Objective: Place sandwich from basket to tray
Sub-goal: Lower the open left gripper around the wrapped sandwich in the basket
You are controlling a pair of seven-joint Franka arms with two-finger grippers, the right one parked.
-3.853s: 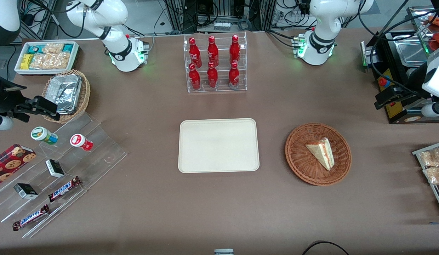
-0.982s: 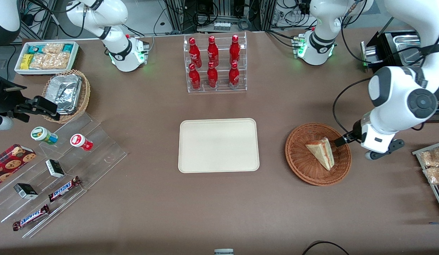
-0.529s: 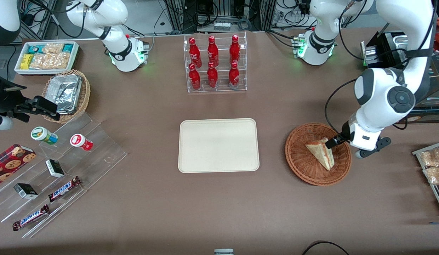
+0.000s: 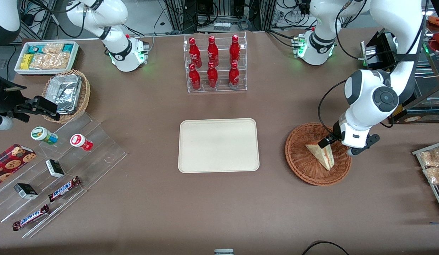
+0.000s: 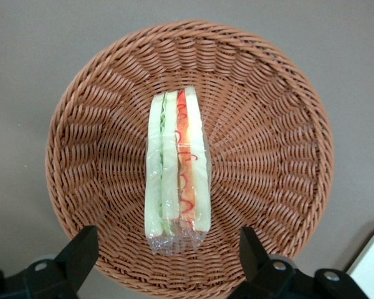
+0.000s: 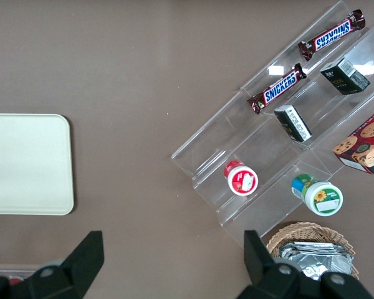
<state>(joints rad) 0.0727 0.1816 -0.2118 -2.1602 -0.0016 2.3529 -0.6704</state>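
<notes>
Brown tabletop: woven basket cradles wedge sandwich under spread hand.

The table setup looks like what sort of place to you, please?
Likely a robotics lab staged as a snack counter: bottle rack, candy bar steps, and cabling. The gripper hangs open over the sandwich in the basket.

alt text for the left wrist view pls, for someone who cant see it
A wrapped sandwich lies in the middle of a round reddish-brown wicker basket on a brown table, seen from above. The open gripper hovers over it, one black finger at each side.
</notes>
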